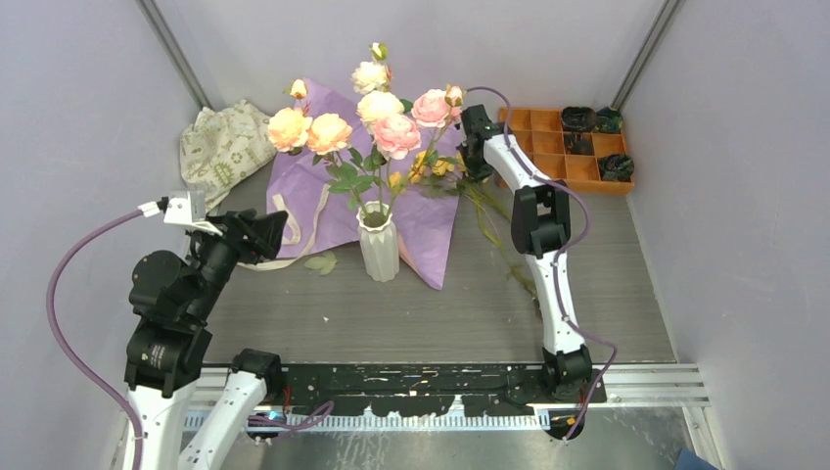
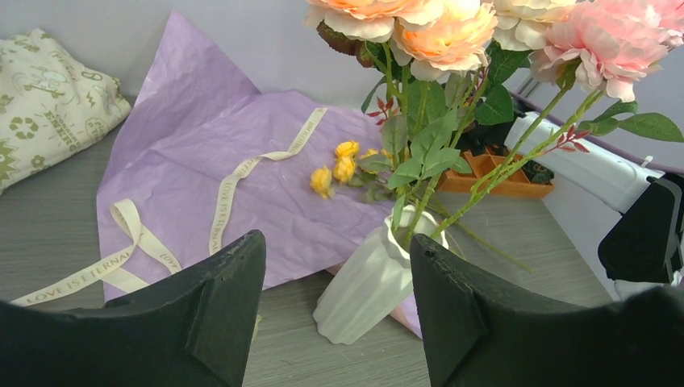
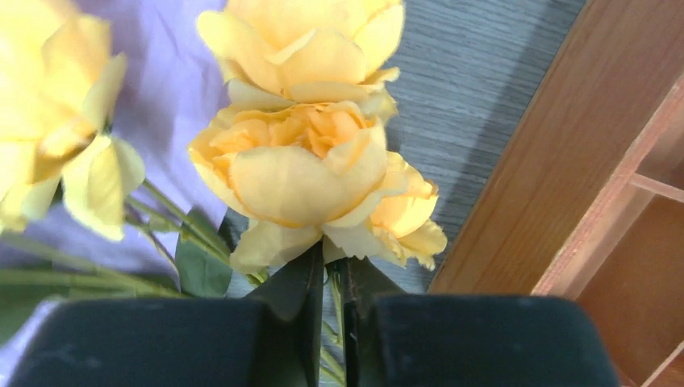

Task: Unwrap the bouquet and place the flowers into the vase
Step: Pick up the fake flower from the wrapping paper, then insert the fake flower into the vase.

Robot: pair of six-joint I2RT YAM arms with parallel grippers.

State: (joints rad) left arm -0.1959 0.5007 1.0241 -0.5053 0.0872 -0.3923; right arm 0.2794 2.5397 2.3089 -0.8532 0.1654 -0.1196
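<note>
the small white ribbed vase stands on the tabletop at the near edge of the spread purple paper, holding peach, pink and cream roses. my right jaws pinch the stem of a yellow rose sprig over the paper's right side. my left jaws gape empty, near the vase. the orange compartment tray holds dark items.

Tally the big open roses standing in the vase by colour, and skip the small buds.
Peach roses: 2
Cream roses: 2
Pink roses: 2
Total: 6 in the vase
</note>
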